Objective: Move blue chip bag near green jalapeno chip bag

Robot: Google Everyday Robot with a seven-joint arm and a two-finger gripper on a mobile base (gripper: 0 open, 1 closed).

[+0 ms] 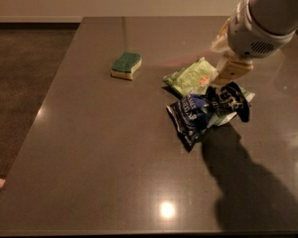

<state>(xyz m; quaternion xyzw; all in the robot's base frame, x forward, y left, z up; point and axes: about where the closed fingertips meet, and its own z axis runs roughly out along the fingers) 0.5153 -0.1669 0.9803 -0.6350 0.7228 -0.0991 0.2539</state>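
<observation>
A dark, glossy counter (pixel 104 148) fills most of the frame, with brown floor seen along the left edge and a pale wall along the top. A green-topped yellow sponge (pixel 126 66) is placed left of centre in the upper half. The end effector (pixel 226 79) is seen at the upper right, beneath the bulky white arm (pixel 268 19). Directly below it and slightly to the left, the blue chip bag (pixel 208 110) is found, crumpled, with its upper edge meeting the end effector's underside. The bag is not gripped, and the end effector is opened wide. The green jalapeno chip bag (pixel 191 78) is laid flat just left of the end effector, and its lower right part is overlapped by the blue bag. A dark shadow is cast on the counter below the blue bag.
</observation>
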